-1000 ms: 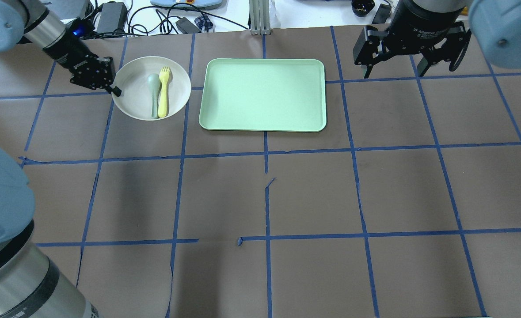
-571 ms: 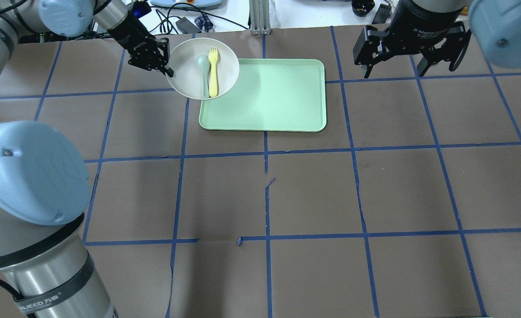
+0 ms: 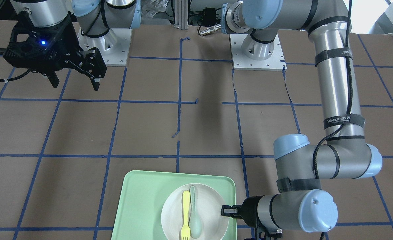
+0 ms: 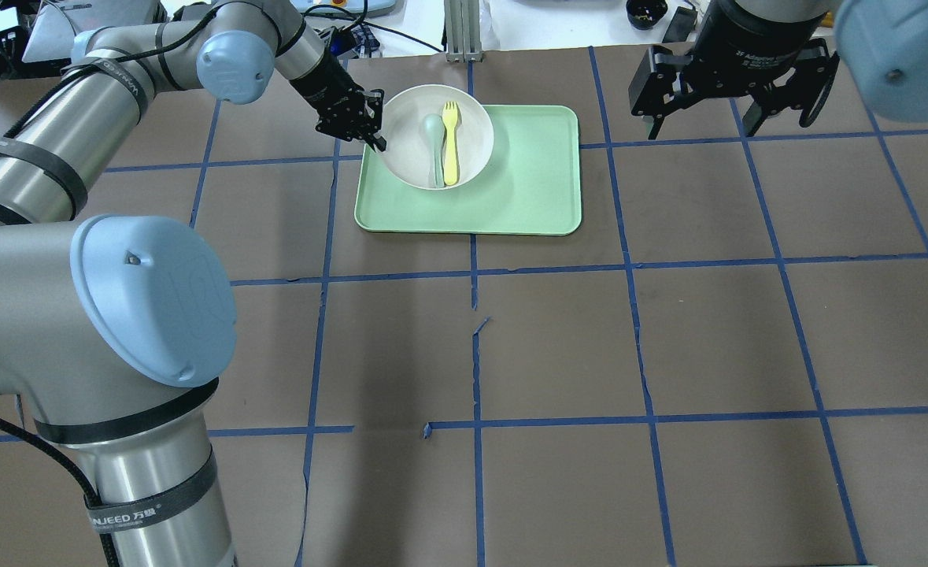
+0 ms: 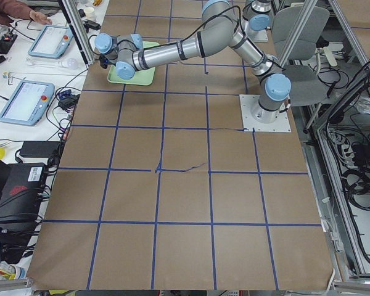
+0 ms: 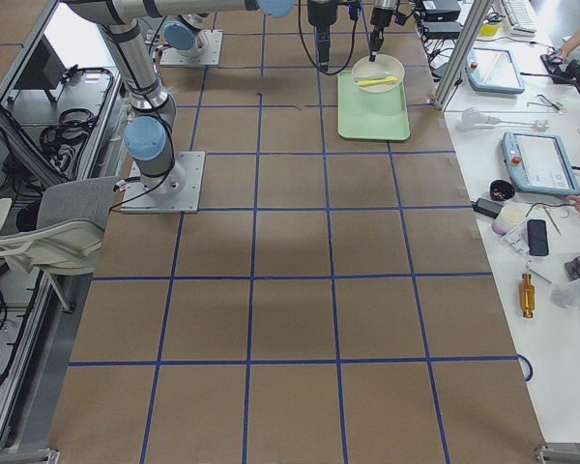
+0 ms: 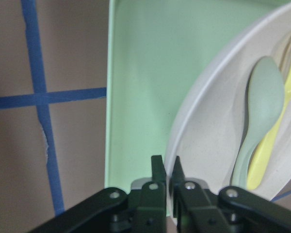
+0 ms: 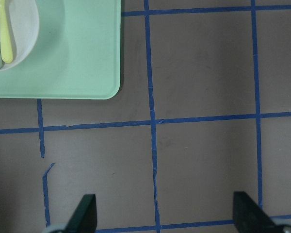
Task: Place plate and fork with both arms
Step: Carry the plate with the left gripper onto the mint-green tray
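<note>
Firmly clenched on the plate rim, the left tool holds it over the mint-green tray, the fork and spoon lying inside. The right tool hangs released above the counter.

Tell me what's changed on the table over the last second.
The left gripper, shut on the plate's rim, carried the plate, with the fork and spoon lying in it, rightward from the bare table to over the tray's left half. The tray has not moved, and the right gripper stays open above the table to its right.
</note>
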{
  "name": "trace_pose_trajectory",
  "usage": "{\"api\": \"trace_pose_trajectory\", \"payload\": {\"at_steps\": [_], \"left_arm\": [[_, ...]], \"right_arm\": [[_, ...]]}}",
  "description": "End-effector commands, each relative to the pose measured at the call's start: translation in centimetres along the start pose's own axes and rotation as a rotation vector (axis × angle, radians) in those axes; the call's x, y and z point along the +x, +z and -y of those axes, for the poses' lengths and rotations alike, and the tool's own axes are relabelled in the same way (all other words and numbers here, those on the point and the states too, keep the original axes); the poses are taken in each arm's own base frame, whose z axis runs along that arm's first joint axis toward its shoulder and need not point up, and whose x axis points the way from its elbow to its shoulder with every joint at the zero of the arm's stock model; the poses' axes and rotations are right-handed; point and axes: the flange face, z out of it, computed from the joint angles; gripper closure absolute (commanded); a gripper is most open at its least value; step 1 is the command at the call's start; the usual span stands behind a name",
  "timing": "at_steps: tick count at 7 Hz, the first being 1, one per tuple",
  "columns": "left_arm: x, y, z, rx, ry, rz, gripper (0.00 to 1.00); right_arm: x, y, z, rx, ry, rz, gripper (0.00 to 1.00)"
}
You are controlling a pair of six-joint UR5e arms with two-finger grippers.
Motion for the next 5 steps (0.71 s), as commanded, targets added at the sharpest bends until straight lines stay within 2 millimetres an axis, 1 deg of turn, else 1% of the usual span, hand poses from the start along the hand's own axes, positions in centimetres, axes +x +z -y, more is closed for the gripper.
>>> {"api": "trace_pose_trajectory", "payload": {"at_steps": [1, 2, 3, 4, 5], "left_arm": [[0.2, 1.5, 0.0, -0.012, 0.009, -0.001, 1.0], [0.2, 2.2, -0.2, -0.018, 0.009, -0.004, 1.0], [0.1, 4.5, -1.1, -0.035, 0.011, -0.005, 1.0], [0.0, 5.9, -1.5, -0.02, 0.018, -0.017, 1.0], [0.0, 6.4, -1.8, -0.03, 0.016, -0.036, 1.0]], "right_arm": [[0.0, 0.0, 0.0, 0.0, -0.001, 0.0, 0.0], [0.0, 0.0, 0.0, 0.0, 0.001, 0.0, 0.0], [0.0, 0.1, 0.0, -0.001, 0.001, 0.0, 0.0], [0.0, 0.1, 0.0, -0.002, -0.001, 0.001, 0.0], [0.0, 0.1, 0.0, -0.001, 0.001, 0.0, 0.0]]}}
